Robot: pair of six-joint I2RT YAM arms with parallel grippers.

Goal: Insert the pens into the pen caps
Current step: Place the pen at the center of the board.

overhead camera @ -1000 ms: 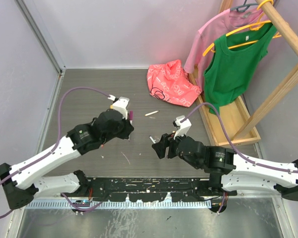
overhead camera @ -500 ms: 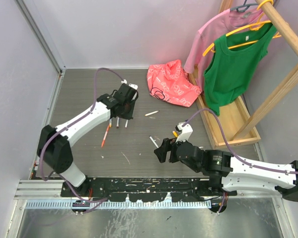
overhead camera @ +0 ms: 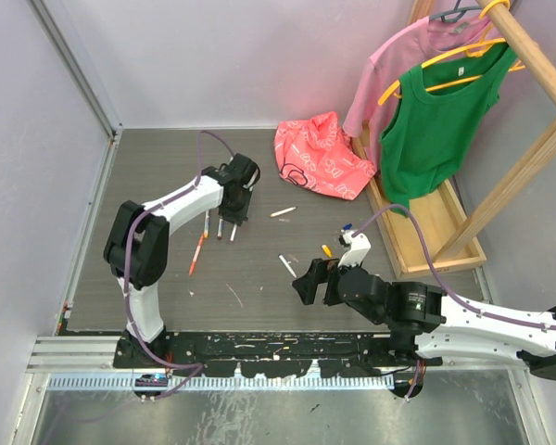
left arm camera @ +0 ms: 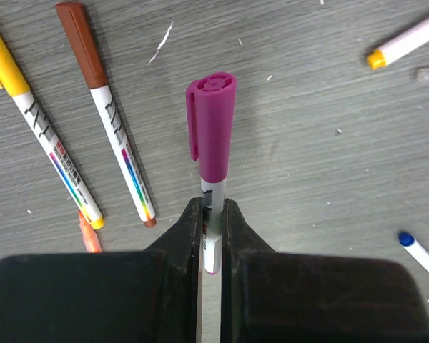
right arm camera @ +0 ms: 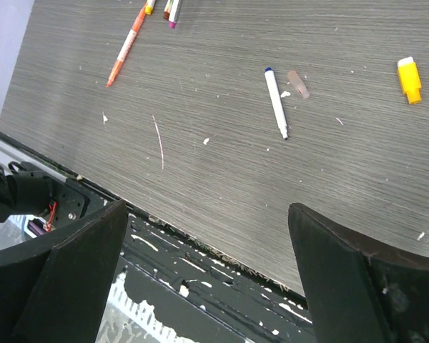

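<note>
- My left jaws are clenched on the white barrel of a pen [left arm camera: 214, 193]. Its magenta cap [left arm camera: 210, 125] is already seated on the far end, and the pen points away from me over the table [left arm camera: 329, 143].
- I judge this pen finished, so the step in hand is laying it down.
- Just to its left lie a brown-capped pen [left arm camera: 107, 114] and a yellow-capped pen [left arm camera: 28, 107], side by side and both closed. That looks like the place for finished pens.
- An orange pen [right arm camera: 125, 46] lies a little nearer my base than those two.
- My right jaws are spread wide and grasp nothing, hanging over the near part of the table.
- Ahead of them lies a blue-tipped pen [right arm camera: 275, 102], bare, with no cap on it.
- A small pale cap [right arm camera: 297, 83] lies just beside its tip; I cannot tell its colour.
- A yellow cap [right arm camera: 409, 78] lies alone, well apart to the right.
- A white pen [overhead camera: 282, 212] with an orange-yellow end lies farther out, between my two arms.
- Next, I think, the left jaws must release without rolling the magenta one into its neighbours. The right jaws must then come down square across the thin blue-tipped barrel.
- I see a small blue cap in the top view, just beyond my right jaws, which looks like the matching one.
</note>
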